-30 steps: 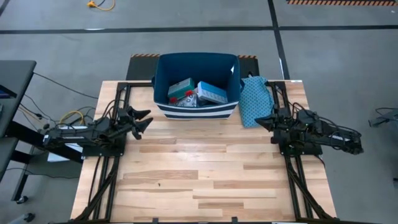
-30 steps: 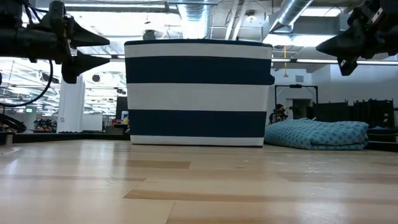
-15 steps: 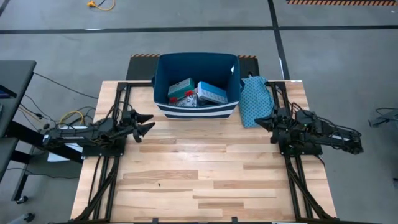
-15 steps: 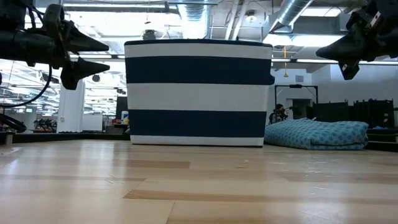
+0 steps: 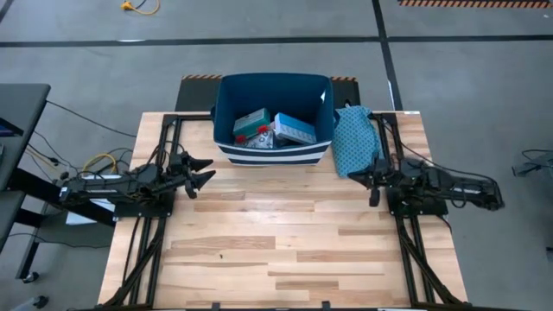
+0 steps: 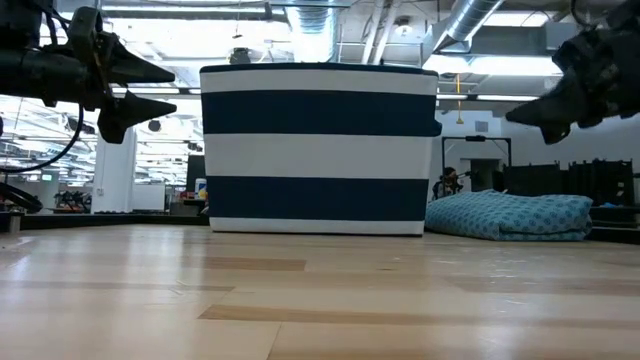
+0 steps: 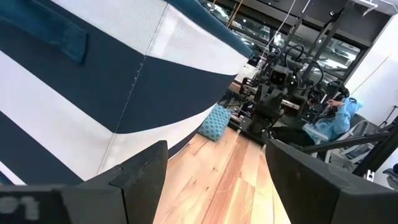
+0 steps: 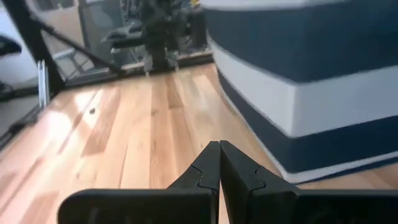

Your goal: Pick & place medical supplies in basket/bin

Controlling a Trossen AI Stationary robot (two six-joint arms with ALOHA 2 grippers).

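Note:
The navy bin with white stripes (image 5: 273, 153) stands at the table's far middle, and fills the middle of the low view (image 6: 320, 150). Several supplies lie inside it, among them a teal-and-red box (image 5: 251, 123) and a light blue item (image 5: 294, 128). My left gripper (image 5: 207, 169) hovers open above the table, left of the bin's near corner (image 7: 93, 93). My right gripper (image 5: 352, 175) hovers shut to the right of the bin, its fingertips together (image 8: 219, 146). Both grippers are empty.
A teal patterned cloth bag (image 5: 354, 138) lies against the bin's right side, just beyond my right gripper (image 6: 512, 115). The bare wooden tabletop (image 5: 276, 242) stretches from the bin to the near edge. Dark arm frames run along both sides of the table.
My right gripper has dropped lower and moved slightly toward the table's left, turning about its wrist. My left gripper has sunk a little and stays open. The bin and the bag have not moved.

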